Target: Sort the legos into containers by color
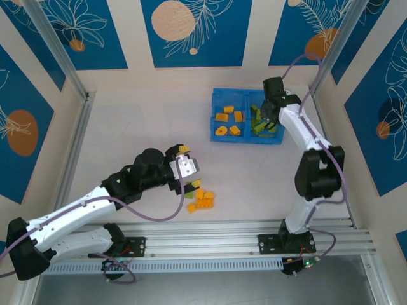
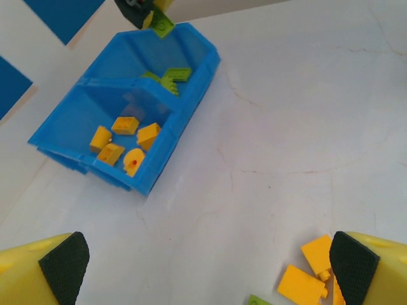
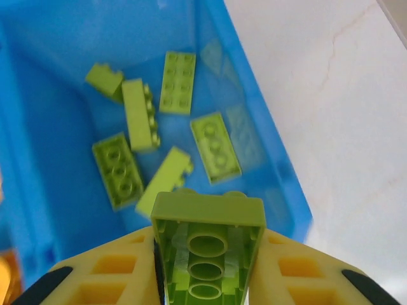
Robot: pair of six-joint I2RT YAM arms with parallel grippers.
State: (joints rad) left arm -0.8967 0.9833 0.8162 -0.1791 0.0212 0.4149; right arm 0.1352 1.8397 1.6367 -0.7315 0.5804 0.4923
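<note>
The blue tray point(image 1: 214, 114) sits at the back right, with orange-yellow bricks point(image 1: 228, 117) in its left compartment and light green bricks point(image 1: 259, 125) in its right one. My right gripper point(image 3: 206, 264) is shut on a light green brick point(image 3: 206, 251), hollow underside facing the camera, above the green compartment point(image 3: 57, 57) where several green bricks point(image 3: 177, 82) lie. My left gripper point(image 2: 203, 267) hangs open over the table, nothing between its pads, beside a small pile of orange-yellow bricks point(image 1: 202, 197). A green brick point(image 1: 189, 197) lies at the pile's left edge.
White walls with blue panels enclose the table. An aluminium rail point(image 1: 79, 136) runs along the left side and another rail point(image 1: 254, 232) spans the front. Bare white table point(image 2: 286, 108) lies between the pile and the tray.
</note>
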